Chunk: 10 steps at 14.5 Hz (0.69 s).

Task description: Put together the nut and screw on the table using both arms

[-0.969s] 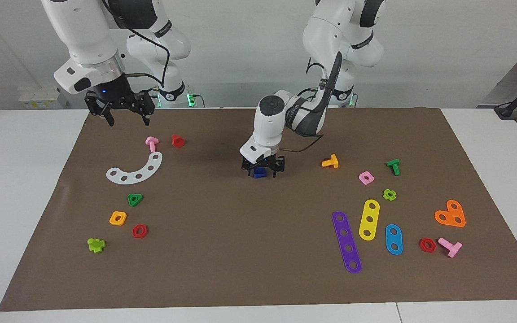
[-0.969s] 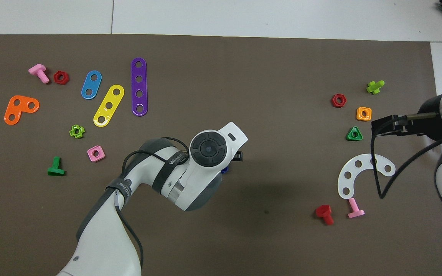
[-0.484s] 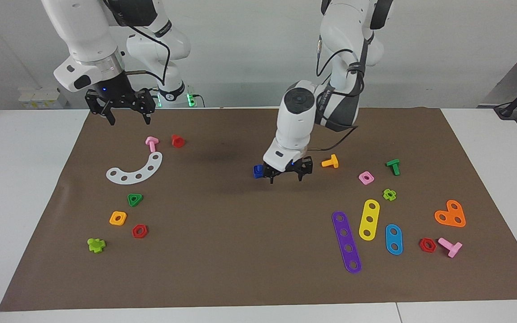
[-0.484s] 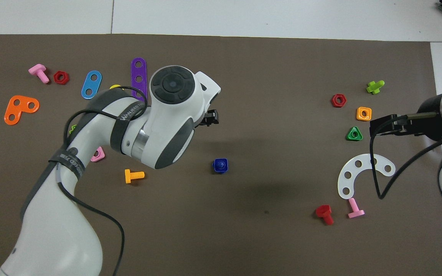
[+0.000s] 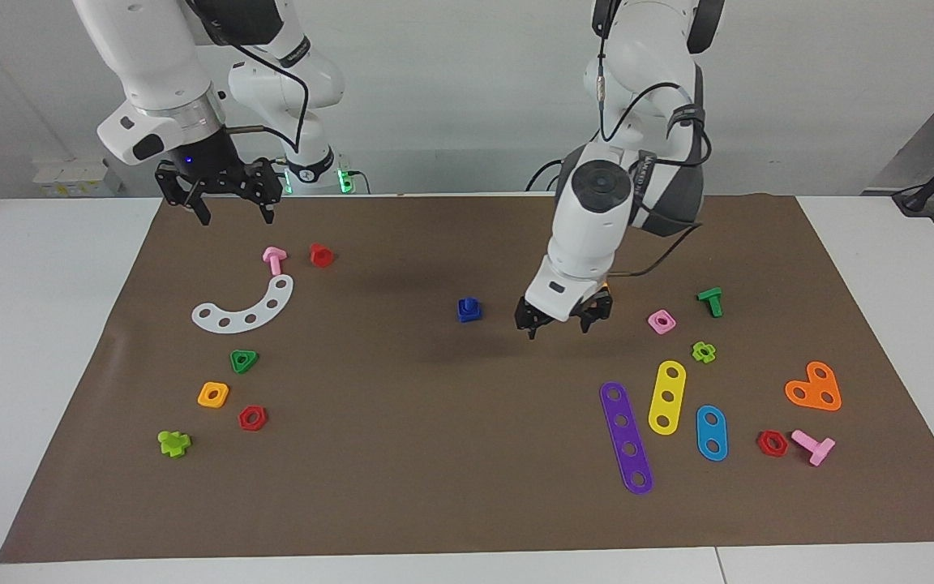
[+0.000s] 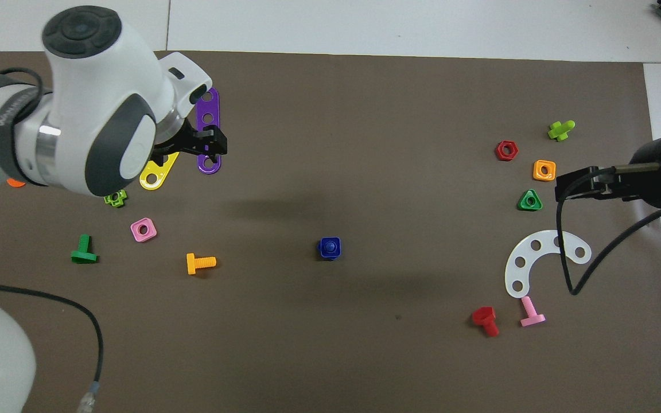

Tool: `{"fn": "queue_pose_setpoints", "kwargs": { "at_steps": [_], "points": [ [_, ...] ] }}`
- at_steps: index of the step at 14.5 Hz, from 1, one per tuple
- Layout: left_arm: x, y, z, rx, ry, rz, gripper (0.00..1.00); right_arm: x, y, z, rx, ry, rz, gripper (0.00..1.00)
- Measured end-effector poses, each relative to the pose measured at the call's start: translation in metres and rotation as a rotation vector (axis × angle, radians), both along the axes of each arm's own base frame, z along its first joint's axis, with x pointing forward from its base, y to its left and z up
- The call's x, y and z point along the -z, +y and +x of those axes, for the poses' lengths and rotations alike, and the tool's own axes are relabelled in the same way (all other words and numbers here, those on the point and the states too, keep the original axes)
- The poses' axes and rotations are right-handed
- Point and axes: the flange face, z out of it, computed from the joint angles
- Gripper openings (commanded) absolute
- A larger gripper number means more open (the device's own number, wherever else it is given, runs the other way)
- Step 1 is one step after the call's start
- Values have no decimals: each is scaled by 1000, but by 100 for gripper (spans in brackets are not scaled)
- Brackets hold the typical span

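— Jaws first: how do they stand?

— Both pairs are spread and hold nothing. The left gripper (image 5: 563, 317) hangs well above the brown mat (image 5: 434, 454), toward the left arm's end of the table (image 5: 53, 341) from the blue piece. The right gripper (image 5: 228, 199) waits in the air over the mat's edge at the right arm's end.

— Where are the nut and the screw?

— The nut (image 6: 329, 248) lies flat near the middle of the mat. It is dark-blue glossy plastic, square with rounded corners. The screw (image 5: 469, 307) stands in its centre hole; from above only a round blue end shows, and I cannot tell how deep it sits. No gripper touches them.

— What lies around them?

— All are smooth plastic toy pieces in bright colours. Toward the left arm's end lie an orange screw (image 6: 199, 263) on its side, a pink square nut (image 6: 143, 230), a green screw (image 6: 83, 252), and flat strips with round holes: a purple strip (image 5: 626, 436), a yellow one (image 5: 666, 397) and a blue one (image 5: 711, 432). Toward the right arm's end lie a white curved strip (image 6: 540, 261) with holes, a red screw (image 6: 486, 320), a green triangular nut (image 6: 529, 201), an orange square nut (image 6: 544, 170) and a red hexagonal nut (image 6: 506, 150).

— And the mat itself?

— It looks matte, like paper, and it covers most of the white table.
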Motion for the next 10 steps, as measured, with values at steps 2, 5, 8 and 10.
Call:
{"fn": "queue_pose_setpoints", "kwargs": {
  "at_steps": [2, 5, 8, 10],
  "points": [
    [-11, 51, 4, 50, 14, 18, 100, 0, 0, 4, -1, -1, -1, 99],
    [-6, 102, -1, 61, 52, 16, 100, 2, 1, 7, -1, 1, -1, 99],
    [-8, 118, -16, 46, 65, 13, 100, 5, 2, 9, -4, 8, -1, 100],
    [-24, 128, -21, 32, 41, 9, 100, 7, 2, 9, -4, 11, -1, 100]
  ]
}}
